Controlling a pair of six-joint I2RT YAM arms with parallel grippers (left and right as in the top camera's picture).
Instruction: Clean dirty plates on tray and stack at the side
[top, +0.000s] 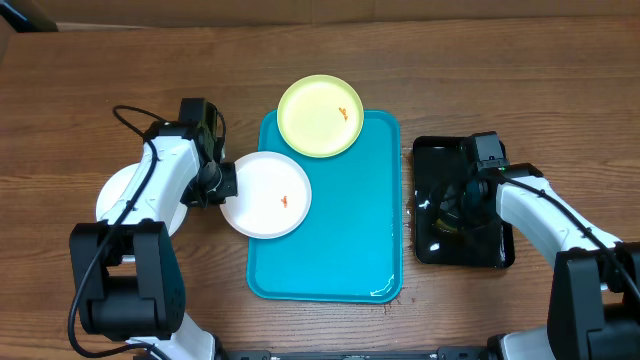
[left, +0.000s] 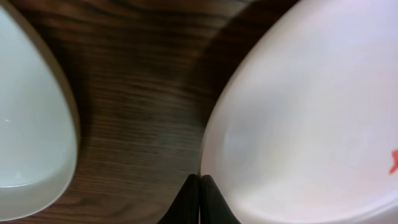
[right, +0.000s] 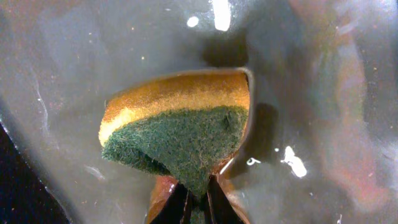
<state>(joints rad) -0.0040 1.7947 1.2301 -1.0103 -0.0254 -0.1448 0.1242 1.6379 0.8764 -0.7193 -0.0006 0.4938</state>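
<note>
The turquoise tray (top: 335, 260) lies mid-table. A pale yellow-green plate (top: 320, 115) with an orange smear rests on its far left corner. A white plate (top: 265, 195) with an orange smear overhangs the tray's left edge. My left gripper (top: 226, 185) is shut on nothing, just above that plate's left rim; the left wrist view shows the jaws (left: 199, 186) over the plate's (left: 298, 124) edge. A second white plate (top: 113, 195) lies on the table at the left, partly under my left arm, and also shows in the left wrist view (left: 28, 124). My right gripper (right: 199, 200) is shut on a green-and-yellow sponge (right: 180, 134).
A glossy black tray (top: 490, 250), wet inside (right: 323, 93), sits right of the turquoise tray; my right gripper (top: 460, 205) is over it. The table is brown wood (left: 143, 93).
</note>
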